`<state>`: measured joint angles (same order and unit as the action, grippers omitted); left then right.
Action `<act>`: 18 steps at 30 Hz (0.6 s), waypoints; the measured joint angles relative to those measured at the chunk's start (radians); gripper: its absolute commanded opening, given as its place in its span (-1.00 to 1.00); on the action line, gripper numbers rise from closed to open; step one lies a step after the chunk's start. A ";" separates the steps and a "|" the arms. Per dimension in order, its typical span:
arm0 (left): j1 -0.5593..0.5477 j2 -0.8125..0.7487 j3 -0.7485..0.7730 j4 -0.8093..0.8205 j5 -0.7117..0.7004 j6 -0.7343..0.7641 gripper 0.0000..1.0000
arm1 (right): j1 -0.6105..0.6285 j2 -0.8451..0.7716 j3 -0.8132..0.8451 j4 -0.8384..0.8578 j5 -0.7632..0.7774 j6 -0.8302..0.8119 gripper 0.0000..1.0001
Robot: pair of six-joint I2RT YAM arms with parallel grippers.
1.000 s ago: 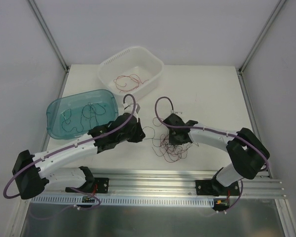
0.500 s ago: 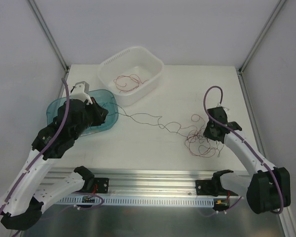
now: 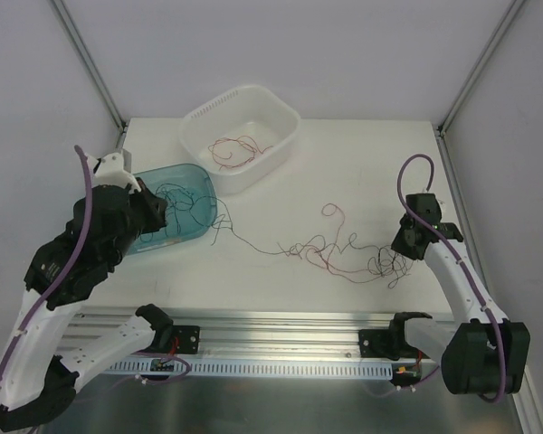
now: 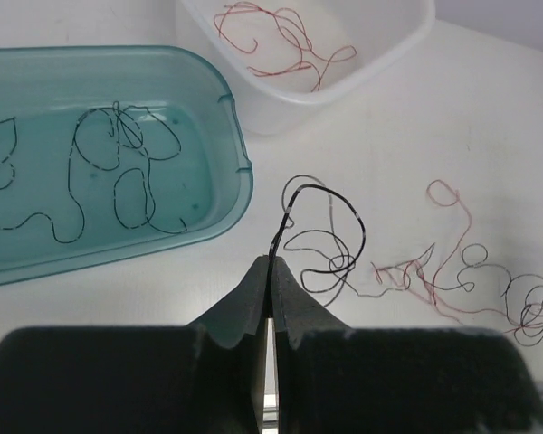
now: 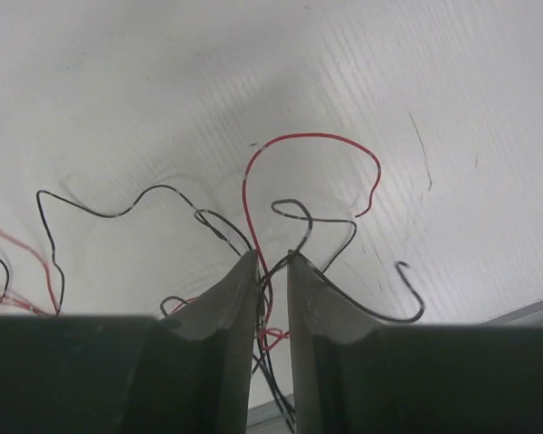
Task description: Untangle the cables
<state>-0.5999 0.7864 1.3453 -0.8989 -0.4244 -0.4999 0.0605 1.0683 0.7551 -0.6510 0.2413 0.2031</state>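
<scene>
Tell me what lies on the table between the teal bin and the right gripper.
Stretched tangled cables, red and black, cross the table from the teal bin to the right gripper, seen from the top camera.

We see thin cables (image 3: pixel 344 251) with smooth red and black sheathing, slightly glossy. Table (image 3: pixel 344 172): matt white, finely ribbed in the right wrist view. Teal bin (image 4: pixel 36 262) is translucent glossy plastic; white basket (image 3: pixel 285 136) is milky plastic with a slotted rim. Pincer fingers (image 5: pixel 226 307) look matt dark plastic. Front rail (image 3: pixel 281 334) is brushed aluminium.
</scene>
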 measured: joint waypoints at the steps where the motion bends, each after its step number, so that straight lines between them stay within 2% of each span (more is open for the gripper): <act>1: 0.000 -0.006 0.019 -0.010 -0.015 0.004 -1.00 | -0.008 0.003 -0.004 -0.003 -0.007 -0.002 -0.53; 3: 0.000 -0.021 0.049 -0.033 -0.036 0.012 -1.00 | -0.011 0.003 -0.005 -0.005 -0.029 -0.004 -0.48; 5: 0.000 -0.029 0.065 -0.038 -0.034 0.017 -1.00 | -0.010 0.000 -0.005 -0.003 -0.061 -0.005 -0.29; 6: 0.000 -0.029 0.067 -0.038 -0.025 0.018 -1.00 | -0.008 -0.004 -0.005 -0.003 -0.082 -0.005 -0.15; 7: 0.000 -0.029 0.067 -0.040 -0.015 0.019 -1.00 | -0.004 -0.008 -0.005 -0.002 -0.107 -0.005 0.09; 10: 0.006 -0.025 0.049 -0.040 0.036 0.018 -1.00 | 0.056 -0.029 -0.003 0.006 -0.157 -0.014 0.37; 13: 0.006 -0.025 0.002 -0.033 0.105 0.017 -1.00 | 0.159 -0.055 0.005 0.011 -0.186 -0.020 0.48; 18: 0.006 -0.035 -0.108 -0.006 0.218 0.009 -1.00 | 0.348 -0.063 0.053 0.045 -0.247 -0.024 0.51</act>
<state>-0.5938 0.7513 1.2369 -0.9047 -0.2066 -0.4911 0.4088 1.0054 0.8085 -0.6060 -0.0059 0.1787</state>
